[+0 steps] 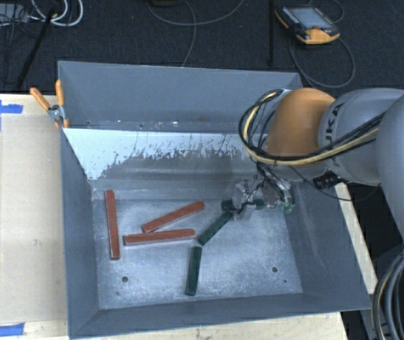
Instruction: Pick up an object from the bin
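Observation:
My gripper (243, 205) is low over the bin floor at the right of the middle, under the orange wrist cover. Its fingertips sit at the upper end of a dark green stick (215, 229) that slants down to the left. Another dark green stick, level and just above that end, appears to lie between the fingertips, while the slanting stick rests on the floor. A third dark green stick (193, 270) lies below it, nearly upright in the view. To the left, a reddish-brown stick (174, 217) slants toward the gripper.
Another reddish-brown stick (159, 236) lies flat under the slanted one, and a third (112, 225) stands along the bin's left wall. The arm and its cables reach in from the right.

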Motion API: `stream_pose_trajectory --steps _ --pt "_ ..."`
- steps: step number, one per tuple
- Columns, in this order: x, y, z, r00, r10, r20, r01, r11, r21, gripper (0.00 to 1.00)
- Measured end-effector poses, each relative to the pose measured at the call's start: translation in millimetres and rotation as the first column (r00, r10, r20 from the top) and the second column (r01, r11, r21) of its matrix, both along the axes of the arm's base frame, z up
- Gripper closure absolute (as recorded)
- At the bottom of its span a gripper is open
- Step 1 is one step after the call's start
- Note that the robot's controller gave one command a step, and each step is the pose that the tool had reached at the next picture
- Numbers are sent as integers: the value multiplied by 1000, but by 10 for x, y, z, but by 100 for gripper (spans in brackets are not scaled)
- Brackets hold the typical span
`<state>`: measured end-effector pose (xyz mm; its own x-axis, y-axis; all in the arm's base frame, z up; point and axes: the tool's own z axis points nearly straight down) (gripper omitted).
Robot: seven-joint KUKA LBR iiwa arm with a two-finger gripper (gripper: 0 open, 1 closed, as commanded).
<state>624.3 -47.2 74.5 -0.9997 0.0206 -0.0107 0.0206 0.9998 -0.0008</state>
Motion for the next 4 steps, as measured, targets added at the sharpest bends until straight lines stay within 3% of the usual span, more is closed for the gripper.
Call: stream_pose_trajectory --steps 1,2,3,4 --pt "-28 7 -38 1000 2 -8 -2 1000 1 0" --pt "-23 3 -24 1000 4 -8 -4 1000 1 100" --pt "-8 354 1115 915 402 -5 -402 915 0 100" --pt "-54 299 2610 901 435 0 -435 901 -4 100"
